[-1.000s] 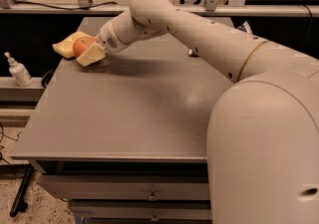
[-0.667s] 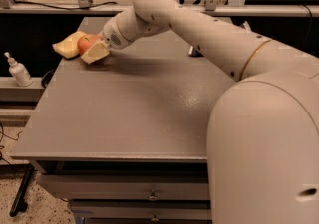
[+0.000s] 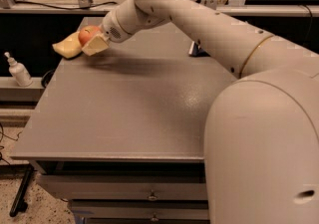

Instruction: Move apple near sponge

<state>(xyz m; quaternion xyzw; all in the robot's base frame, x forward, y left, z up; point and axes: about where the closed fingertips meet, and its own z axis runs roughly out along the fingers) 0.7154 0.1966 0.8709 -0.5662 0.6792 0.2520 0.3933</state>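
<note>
The red-orange apple sits in my gripper at the table's far left corner. One cream pad shows in front of the apple; the other finger is hidden behind it. The gripper is opening around the apple, just above the table. The pale yellow sponge lies on the grey table at its left edge, right beside the apple and partly under it. My arm reaches in from the right across the back of the table.
A white pump bottle stands on a lower ledge left of the table. A small dark object lies at the table's back, under my arm. Drawers sit below the front edge. My body fills the right.
My gripper with the apple has moved a little right and up. The sponge has stayed where it was.
</note>
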